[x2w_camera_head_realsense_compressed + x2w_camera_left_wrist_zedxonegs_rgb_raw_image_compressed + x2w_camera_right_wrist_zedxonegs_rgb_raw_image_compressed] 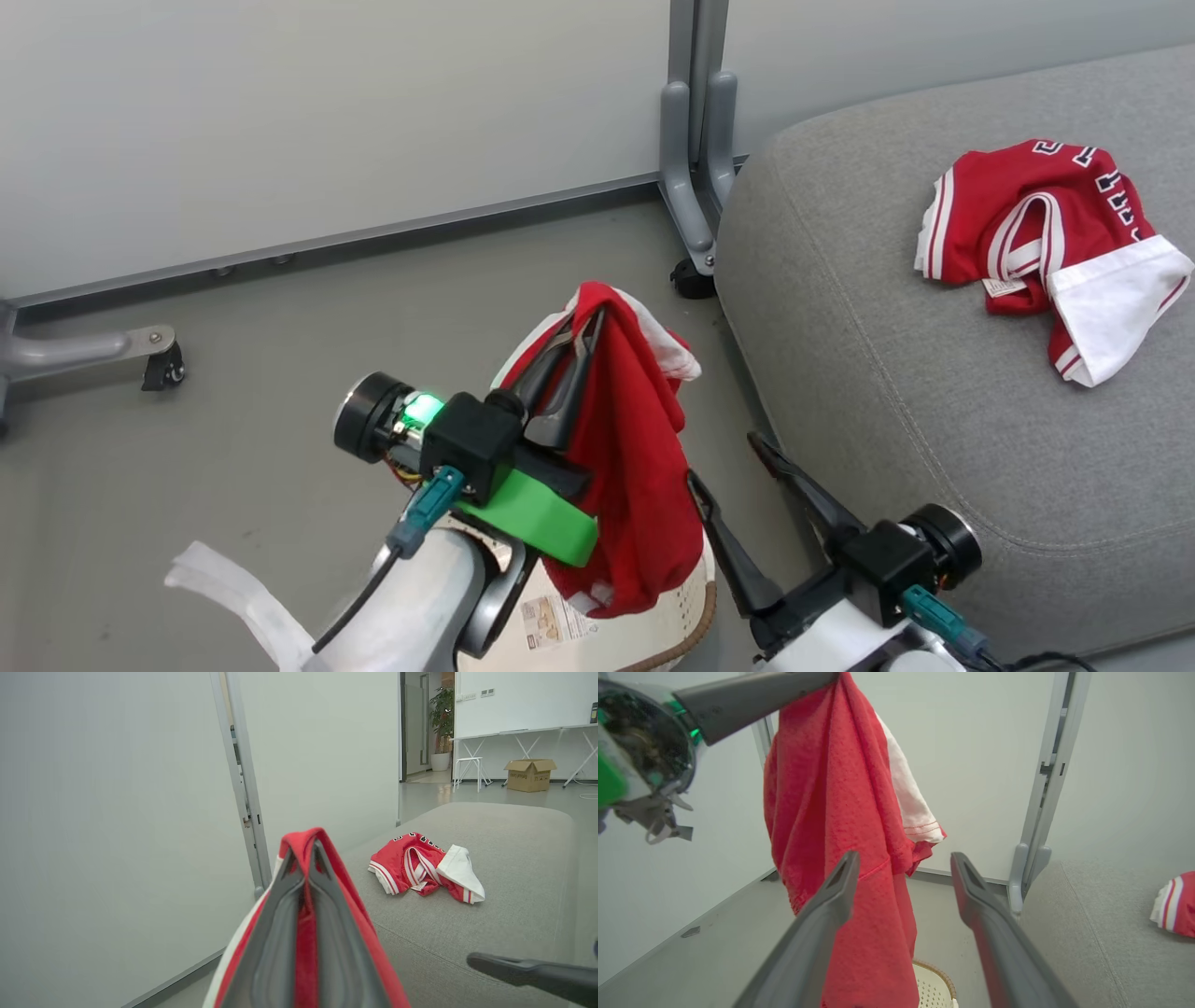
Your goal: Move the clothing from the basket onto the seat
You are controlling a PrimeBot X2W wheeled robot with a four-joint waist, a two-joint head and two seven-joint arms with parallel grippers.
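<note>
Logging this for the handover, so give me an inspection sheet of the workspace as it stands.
Surface: grey seat, carrying the striped garment.
Job's things: red garment hangs from the left claw over the basket.
Clutter: white strip hanging from the left arm.
Claws: left claw shut on the red garment; right claw open, empty.
Cables: teal-plugged cable at each wrist.
Surroundings: wheeled partition panels; cardboard box beyond the seat.

one garment [1036, 233] lies on the seat [887, 401], right of the basket [658, 635] (other garment [635, 467] hangs above it).
</note>
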